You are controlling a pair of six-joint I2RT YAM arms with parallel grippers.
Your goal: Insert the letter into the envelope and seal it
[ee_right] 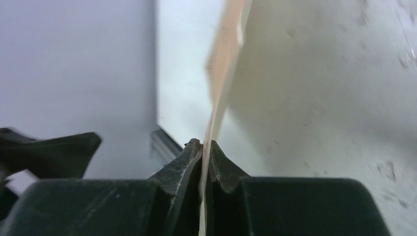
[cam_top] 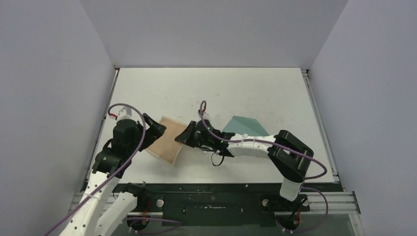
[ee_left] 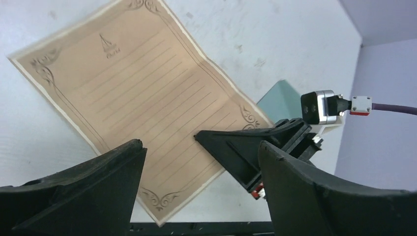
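The letter is a tan-brown sheet with a thin cream border. It has dark scrollwork in each corner, a small emblem centred at its head and fine ruled lines across the page. From the left wrist, its long axis runs diagonally. The emblem end points up and away from the left claw, and the foot end comes down between that claw's fingers. From above, the letter sits skewed to the edges of the desk, with one corner aimed toward the arm bases.

The right claw is clamped on the letter. Its own camera shows the two fingers pressed together with the paper's edge pinched between them, the sheet rising edge-on straight ahead of the tips. The left wrist camera shows the pinch is on the foot edge, just by a foot-end corner ornament.

The left claw is spread wide and grips nothing. It hovers over the side of the letter opposite the right claw, so the sheet lies between the two.

The envelope, flat and teal, lies on the desk behind the right claw, beside that arm's forearm and apart from the letter. From the left wrist only a corner of it shows beyond the right claw.
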